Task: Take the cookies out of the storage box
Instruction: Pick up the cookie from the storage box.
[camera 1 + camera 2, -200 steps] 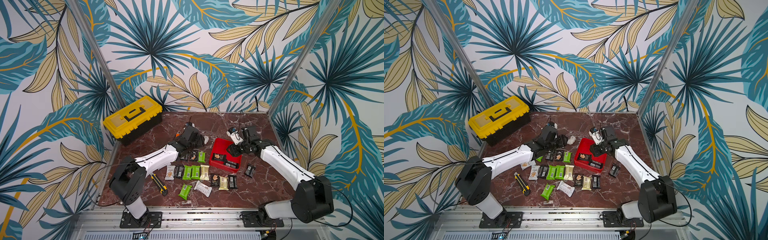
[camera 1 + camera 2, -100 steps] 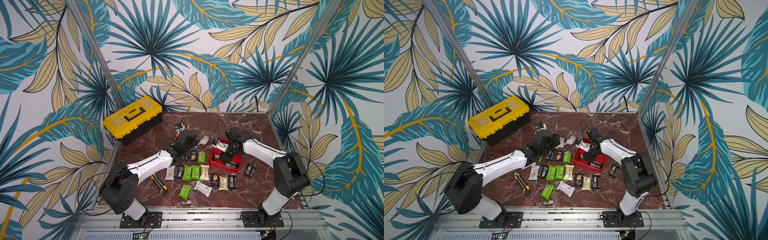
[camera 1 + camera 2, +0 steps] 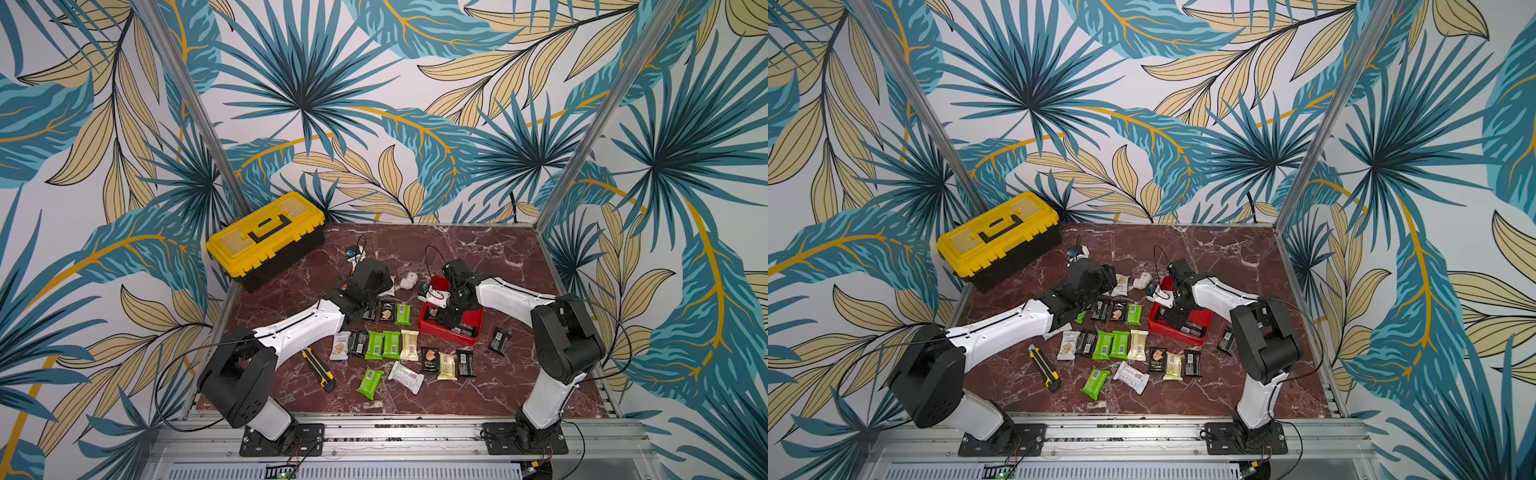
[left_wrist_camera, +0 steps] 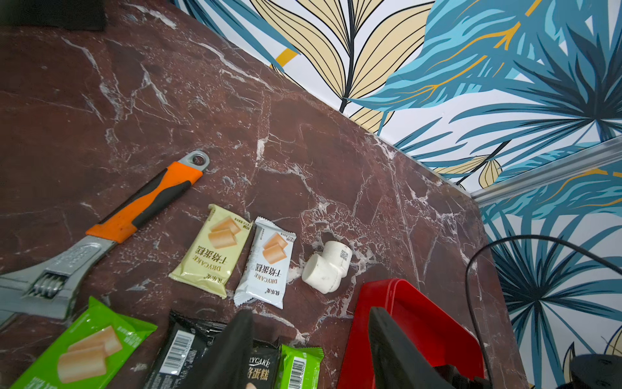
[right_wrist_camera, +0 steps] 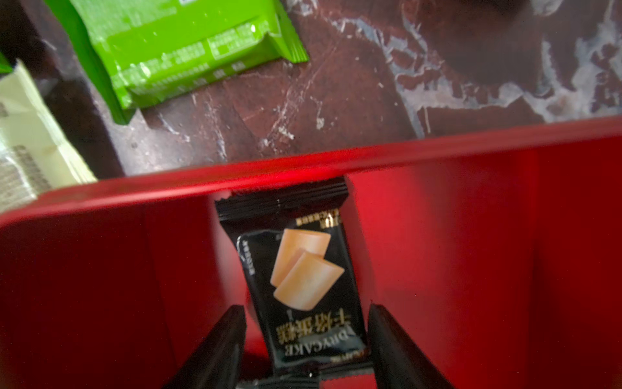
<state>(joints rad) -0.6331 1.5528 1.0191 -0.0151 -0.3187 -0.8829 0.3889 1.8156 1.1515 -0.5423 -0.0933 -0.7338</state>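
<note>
Black cookie (image 5: 303, 279) lies inside storage box (image 5: 471, 235); right claw (image 5: 304, 307) straddles it, spread.

Left tool (image 4: 311, 312), right tool (image 5: 305, 308): jaws apart

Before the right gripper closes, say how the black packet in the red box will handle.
The black packet looks like thin crimped film: probably light, crushable. Its glossy wrap may slip in the right gripper. Its end seems against the red box wall, so pushing may buckle it.
</note>
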